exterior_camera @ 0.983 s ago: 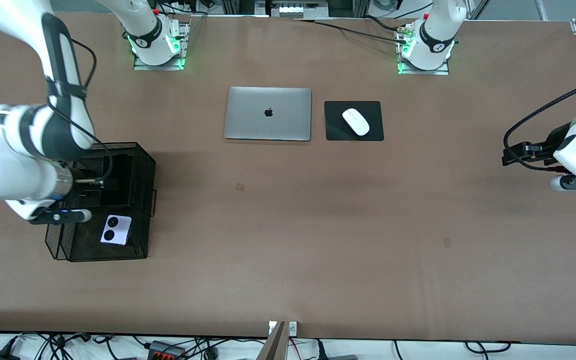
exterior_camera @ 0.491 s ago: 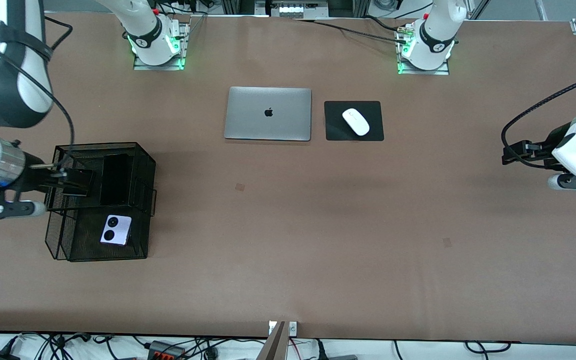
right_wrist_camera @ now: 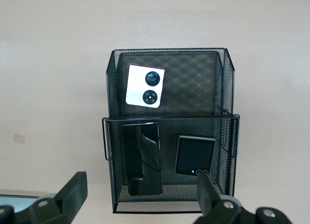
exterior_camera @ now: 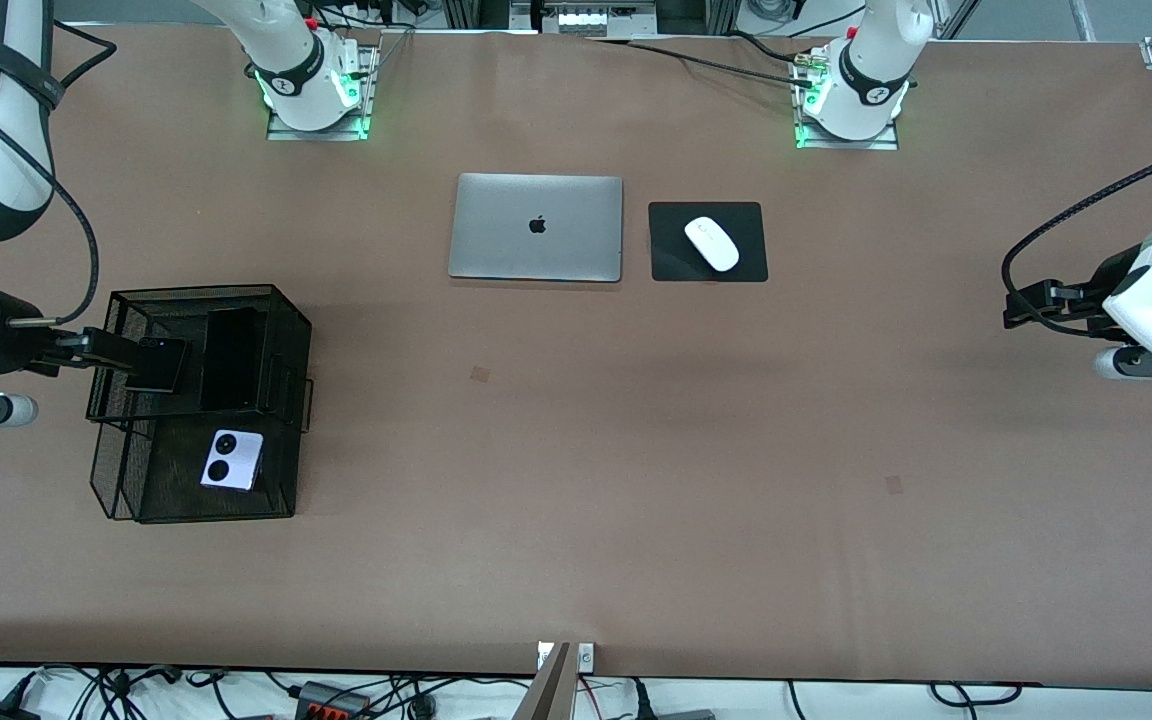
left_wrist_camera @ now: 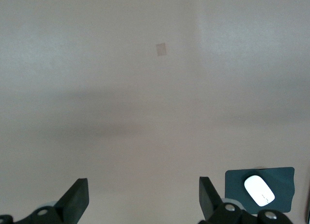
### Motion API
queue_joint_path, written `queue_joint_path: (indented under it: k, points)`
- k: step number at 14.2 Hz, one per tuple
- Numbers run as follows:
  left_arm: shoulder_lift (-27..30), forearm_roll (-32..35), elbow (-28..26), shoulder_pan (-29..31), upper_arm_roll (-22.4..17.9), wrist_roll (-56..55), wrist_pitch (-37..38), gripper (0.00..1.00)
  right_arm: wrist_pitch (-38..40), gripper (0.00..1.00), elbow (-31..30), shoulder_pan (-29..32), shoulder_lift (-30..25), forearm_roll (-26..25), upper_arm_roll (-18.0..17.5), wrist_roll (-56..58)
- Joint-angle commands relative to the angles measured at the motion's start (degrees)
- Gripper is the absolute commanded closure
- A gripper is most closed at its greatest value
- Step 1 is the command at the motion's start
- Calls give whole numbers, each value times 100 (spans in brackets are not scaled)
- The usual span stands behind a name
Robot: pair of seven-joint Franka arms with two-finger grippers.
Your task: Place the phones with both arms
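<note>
A black mesh organizer [exterior_camera: 286, 320] stands at the right arm's end of the table. Its compartment nearer the front camera holds the lavender-white phone [exterior_camera: 231, 473] with two black camera circles. The farther compartment holds the long black slab [exterior_camera: 231, 360] and the black flip phone [exterior_camera: 158, 365] side by side. The right wrist view shows the organizer [right_wrist_camera: 169, 118], lavender phone [right_wrist_camera: 145, 86], slab [right_wrist_camera: 142, 158] and flip phone [right_wrist_camera: 194, 155]. My right gripper [exterior_camera: 108, 349] [right_wrist_camera: 140, 195] is open and empty above the organizer's outer edge. My left gripper [exterior_camera: 1026, 305] [left_wrist_camera: 144, 200] is open and empty over bare table.
A closed silver laptop [exterior_camera: 536, 227] lies mid-table toward the bases. Beside it a white mouse [exterior_camera: 711, 243] sits on a black pad [exterior_camera: 751, 265]. The mouse [left_wrist_camera: 259, 190] also shows in the left wrist view. The left arm waits at its end of the table.
My right gripper has drawn back from over the organizer toward the table's end. The black flip phone now lies uncovered in the farther compartment. The left arm barely moved.
</note>
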State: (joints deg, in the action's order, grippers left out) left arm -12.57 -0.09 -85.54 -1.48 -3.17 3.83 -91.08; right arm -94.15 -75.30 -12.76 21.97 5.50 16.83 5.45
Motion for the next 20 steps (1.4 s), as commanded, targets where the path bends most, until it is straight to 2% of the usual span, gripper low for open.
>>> queue_joint_path:
  k: [1, 2, 4, 8, 9, 11, 14, 17, 20]
  points:
    - [79, -44, -33, 17, 18, 310, 82, 0, 107, 0, 6, 97, -332, 21, -109, -35]
    - [70, -44, -24, 17, 18, 372, 108, 0, 116, 0, -2, 385, -377, 30, -310, -36]
    - [70, -35, -24, 8, 18, 399, 117, 0, 98, 0, -99, 1149, -579, -57, -1117, -27]
    - [70, -44, -33, 8, 18, 487, 126, 0, 90, 0, -362, 1205, -728, -312, -1165, -88]
    - [70, -44, -33, 8, 18, 513, 126, 0, 46, 0, -589, 1110, -859, -478, -1173, -167]
    - [70, -53, -33, 16, 18, 566, 126, 0, -190, 0, -1291, 1065, -1280, -568, -1182, -308]
    - [53, -61, -33, 52, 18, 557, 117, 0, -1007, 0, -2574, 1012, -2089, -576, -1209, -299]
    - [53, -70, -42, 61, 18, 557, 117, 0, -1009, 0, -2578, 1038, -2135, -576, -1200, -220]
    - [53, -70, -33, 60, 18, 566, 117, 0, -948, 0, -2210, 1056, -1881, -559, -1200, -185]
